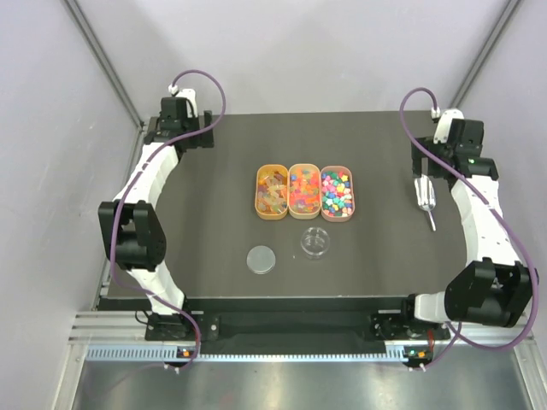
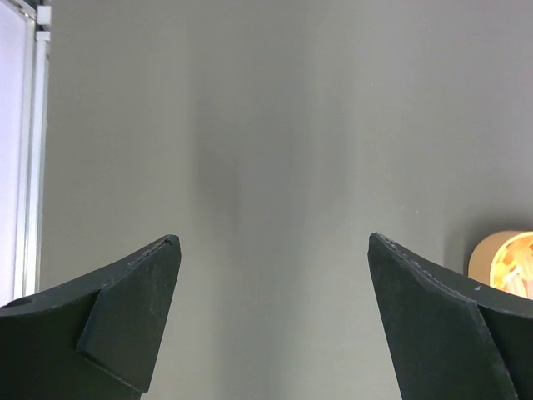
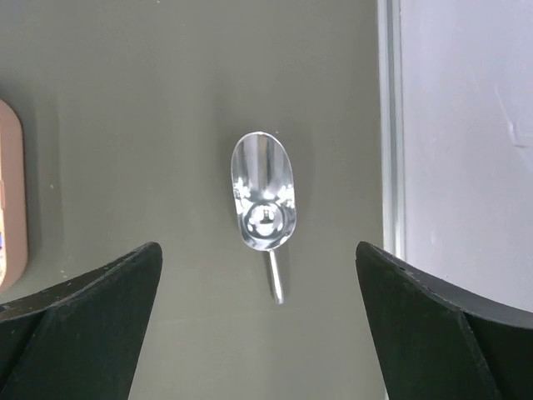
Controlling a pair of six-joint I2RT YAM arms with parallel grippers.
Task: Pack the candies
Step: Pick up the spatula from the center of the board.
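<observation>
**Top view.** The candies [image 1: 304, 190] are held in three oval trays [image 1: 256, 195] set side by side at the middle of the desk [image 1: 214, 222]. Amber pieces are seen in the left tray, orange and red in the middle one, and mixed bright colours in the right one. Just below the trays a clear dish [image 1: 315, 243] is seen uncovered, and its lid [image 1: 261, 259] lies flat to the lower left of it. The left tool [image 1: 181, 135] is held at the upper left of the desk and the right tool [image 1: 440, 158] at the upper right. The candies thus lie between the two, at much the same reach from either. A metal scoop [image 1: 425, 201] lies just below the right tool, with its long axis running up and down the frame. Nothing is seen between either tool and the trays.

**Left wrist.** The left tool is spread wide and nothing is held. Only bare desk is seen under the gap. One tray end, with amber candies, is cut off at the lower right edge.

**Right wrist.** The right tool is also spread wide and empty. The scoop is centred under the gap, bowl towards the top of the frame and thin handle towards the bottom, so its axis runs across the line between the fingers. A pink tray edge is seen at the far left, and the desk's edge and a pale wall at the right. It is judged that the scoop is to be taken first, by the right arm, with nothing in the way.
</observation>
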